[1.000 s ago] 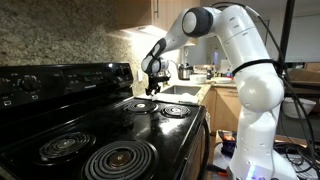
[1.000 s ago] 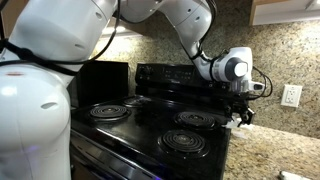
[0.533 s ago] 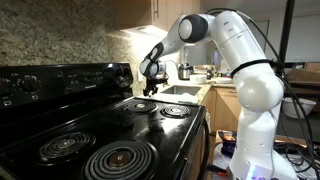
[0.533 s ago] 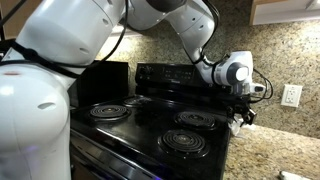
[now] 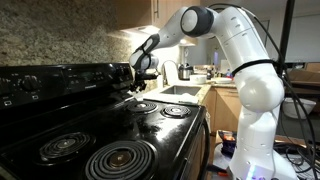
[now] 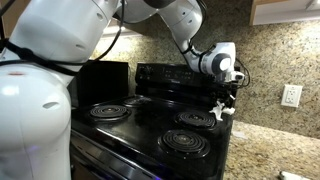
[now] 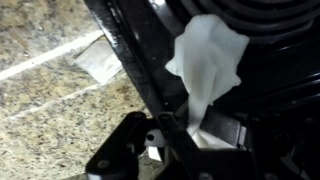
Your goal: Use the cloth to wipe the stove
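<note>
Gripper [image 6: 224,101]: jaws pressed together, pinching the cloth [image 7: 208,58], which hangs from them in a crumpled bunch. Over the last second the gripper has shifted from above the granite counter [image 7: 50,120] edge inward and slightly upward. It now hangs over the stove [image 5: 150,132] near a rear coil burner [image 6: 197,118]. The cloth appears clear of the glossy top (contact not confirmed). Lowering probably comes next, then wiping.

The cloth [image 7: 207,55] hangs from the end effector [image 6: 224,104] over the stove [image 5: 60,125], near its edge beside the counter [image 6: 270,150]. The back panel [image 5: 60,80] rises behind the four burners [image 5: 118,160]; a wall outlet [image 6: 291,96] sits above the counter.
</note>
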`<state>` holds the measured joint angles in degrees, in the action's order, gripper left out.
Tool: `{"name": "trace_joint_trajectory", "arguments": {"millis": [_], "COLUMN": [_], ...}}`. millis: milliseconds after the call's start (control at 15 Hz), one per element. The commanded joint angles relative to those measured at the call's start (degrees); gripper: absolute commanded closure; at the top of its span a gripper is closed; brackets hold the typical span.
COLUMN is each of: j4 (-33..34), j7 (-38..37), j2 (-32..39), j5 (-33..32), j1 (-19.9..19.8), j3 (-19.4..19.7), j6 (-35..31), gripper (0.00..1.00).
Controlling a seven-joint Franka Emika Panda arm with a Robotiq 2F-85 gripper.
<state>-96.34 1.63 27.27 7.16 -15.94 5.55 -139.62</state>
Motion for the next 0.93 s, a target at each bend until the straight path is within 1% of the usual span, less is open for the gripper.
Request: {"name": "trace_joint_trajectory", "arguments": {"millis": [0,333,867], "j4": [-2.1,-0.5,5.7], "j7": [-0.9,-5.3,-13.0], "j2": [0.1,5.0,8.4], "j5": [0.1,-2.2,-2.8], "j1": [2.5,5.6,6.9], "j3": [-0.3,1.8,5.0], "j6": [-0.3,-3.0,-1.8], "gripper": [0.91,0.92,0.92]}}
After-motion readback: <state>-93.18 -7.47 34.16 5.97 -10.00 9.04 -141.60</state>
